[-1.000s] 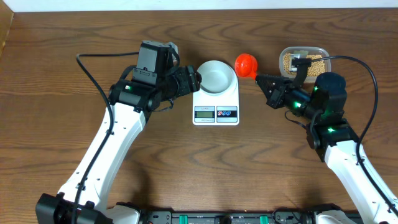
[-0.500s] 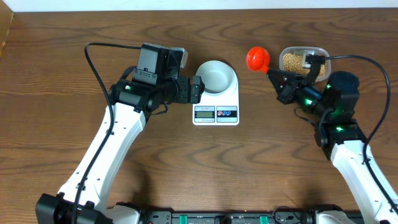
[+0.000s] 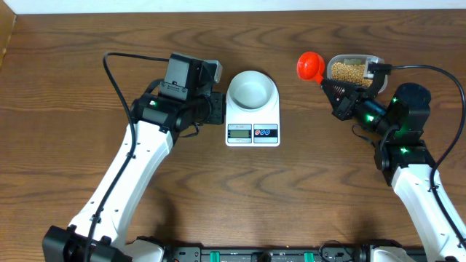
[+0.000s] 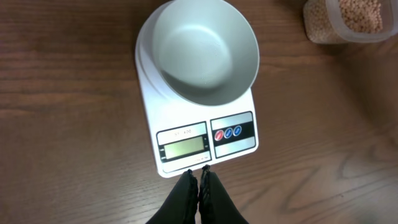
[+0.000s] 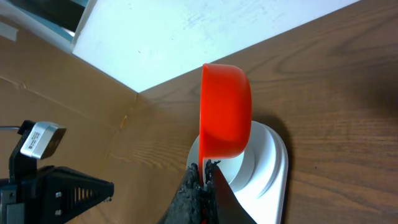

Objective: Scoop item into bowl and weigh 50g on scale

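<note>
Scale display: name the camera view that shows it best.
Left wrist: the display sits close and face-on. Overhead shows it small. Right wrist shows only an edge of the scale behind the orange scoop, no display.

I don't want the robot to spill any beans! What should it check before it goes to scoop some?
1. Is the bowl sitting on the scale? Ok, and the bowl is empty.
2. Is the scoop held tight? Ok, the right gripper is shut on its handle.
3. Are there beans to scoop? Ok, the clear container holds plenty.
4. Is the scoop close to the beans? Not yet, it is high above the table.
5. Does the display show zero? Cannot tell, no digits can be read.
6. Is the left gripper out of the way? Ok, it is shut, holds nothing and is beside the scale.
</note>
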### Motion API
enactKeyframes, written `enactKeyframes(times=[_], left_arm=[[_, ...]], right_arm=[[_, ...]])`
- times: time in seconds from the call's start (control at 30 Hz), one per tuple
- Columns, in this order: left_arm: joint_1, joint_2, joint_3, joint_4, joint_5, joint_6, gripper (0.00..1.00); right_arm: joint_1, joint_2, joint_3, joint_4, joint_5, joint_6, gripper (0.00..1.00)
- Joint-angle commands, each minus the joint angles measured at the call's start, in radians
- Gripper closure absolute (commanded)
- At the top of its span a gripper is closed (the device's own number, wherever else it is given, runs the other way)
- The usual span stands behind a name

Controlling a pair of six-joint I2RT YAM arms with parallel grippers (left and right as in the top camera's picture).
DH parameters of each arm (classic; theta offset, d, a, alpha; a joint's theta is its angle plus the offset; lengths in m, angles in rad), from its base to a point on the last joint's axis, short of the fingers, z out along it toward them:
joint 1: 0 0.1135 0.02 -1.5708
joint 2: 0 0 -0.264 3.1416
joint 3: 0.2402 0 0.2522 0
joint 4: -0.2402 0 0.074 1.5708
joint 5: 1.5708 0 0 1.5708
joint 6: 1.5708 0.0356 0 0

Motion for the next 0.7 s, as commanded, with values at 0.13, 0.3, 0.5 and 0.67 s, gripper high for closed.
enactKeyframes(times=[0.13, 0.3, 0.5, 0.67], left_arm=[[-0.006, -0.003, -0.008, -0.001, -0.004, -0.219, 0.93], [-0.019, 0.003, -0.008, -0.03, -0.072, -0.398, 0.93], [-0.114, 0.027, -0.009, -0.059, -0.213, -0.498, 0.93], [-0.209, 0.029, -0.009, -0.083, -0.339, -0.603, 0.93]], right_arm=[[-0.005, 0.001, 0.018, 0.003, -0.014, -0.001, 0.99], [-0.005, 0.001, 0.018, 0.002, -0.014, -0.001, 0.99], [-0.005, 0.001, 0.018, 0.002, -0.014, -0.002, 0.99], [-0.005, 0.001, 0.018, -0.002, -0.026, -0.002, 0.99]])
